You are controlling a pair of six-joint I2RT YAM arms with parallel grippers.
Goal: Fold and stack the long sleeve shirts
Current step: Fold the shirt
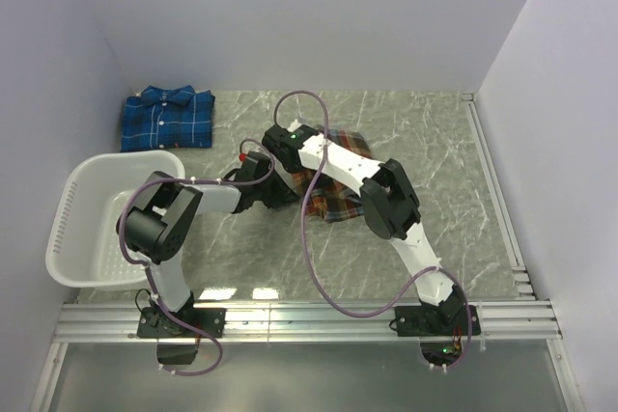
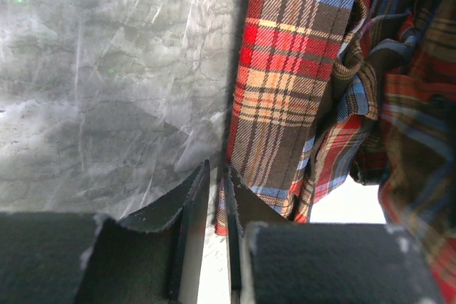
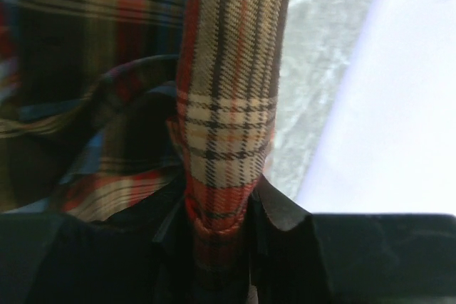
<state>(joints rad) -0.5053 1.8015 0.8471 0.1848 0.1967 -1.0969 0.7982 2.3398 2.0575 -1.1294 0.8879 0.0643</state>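
Top external: the blue shirt (image 1: 167, 119) lay folded flat at the far left corner of the worktop (image 1: 425, 142), collar toward the far edge. A white basket (image 1: 106, 224) sat at the left edge on the near side, just beside the left arm. The red-orange shirt (image 1: 338, 192) lay bunched near the middle of the worktop, partly covered by the right arm, well apart from the blue shirt. Both arms reached to its left edge. The left gripper (image 1: 278, 195) came in from the left, and the right gripper (image 1: 281, 147) was just beyond it toward the far edge. How the jaws stood could not be told from this view.

Left wrist: the left gripper (image 2: 217, 176) had its fingers (image 2: 191, 208) pressed almost together with only a thin slit between them. A corner of the red-orange shirt (image 2: 285, 90) hem sat in that slit, but it was not yet pinching the cloth. Rumpled plaid filled the right half of the view and bare grey marbled worktop (image 2: 107, 90) the left half.

Right wrist: the right gripper (image 3: 217, 208) pinched a rolled band of the red-orange shirt (image 3: 228, 90). The fingers (image 3: 274, 208) lay against either side of it, and the band rose straight up from between them. More of the plaid showed to the left, blurred. To the right were a strip of worktop (image 3: 313, 48) and a pale wall (image 3: 399, 105).
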